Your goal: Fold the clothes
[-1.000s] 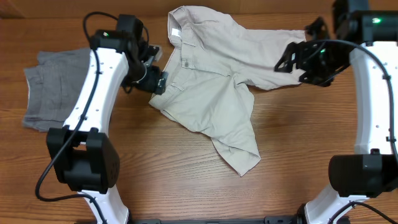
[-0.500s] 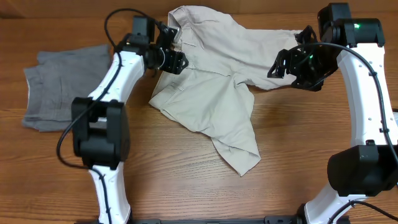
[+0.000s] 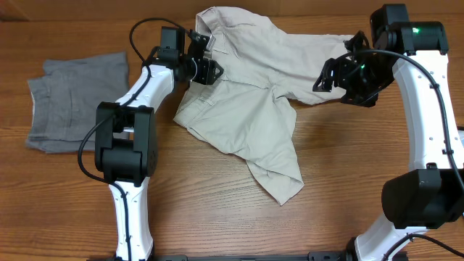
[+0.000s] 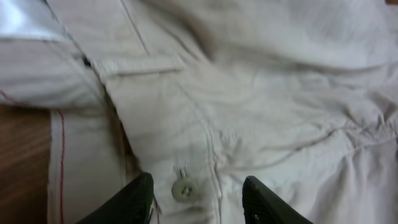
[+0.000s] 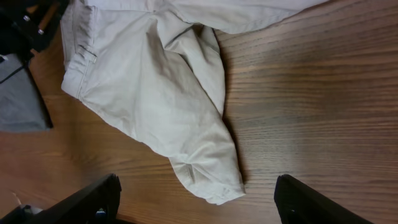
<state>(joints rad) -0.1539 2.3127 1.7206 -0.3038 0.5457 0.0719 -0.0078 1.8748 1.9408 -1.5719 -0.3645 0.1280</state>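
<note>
The clothes (image 3: 246, 109), pale beige shorts, lie spread and rumpled at the table's upper middle, one leg trailing toward the front. My left gripper (image 3: 206, 72) is down on the waistband near the top left. In the left wrist view its fingers (image 4: 134, 199) straddle the buttoned waistband, with the button (image 4: 185, 189) lying in the gap of the gripper (image 4: 199, 200); the jaws are apart and not pinching. My right gripper (image 3: 330, 76) hovers open over the right leg. The right wrist view looks down on the clothes (image 5: 161, 93) from well above, with the gripper (image 5: 200, 202) wide open and empty.
Darker grey shorts (image 3: 69, 101) lie flat at the far left, apart from the beige pair; a corner of them (image 5: 18, 99) shows in the right wrist view. Bare wooden table (image 3: 348, 167) stretches along the front and right.
My left gripper has swung from the shorts' left edge up onto the buttoned waistband, and its jaws have narrowed. The right gripper shifted slightly left and then held still.
</note>
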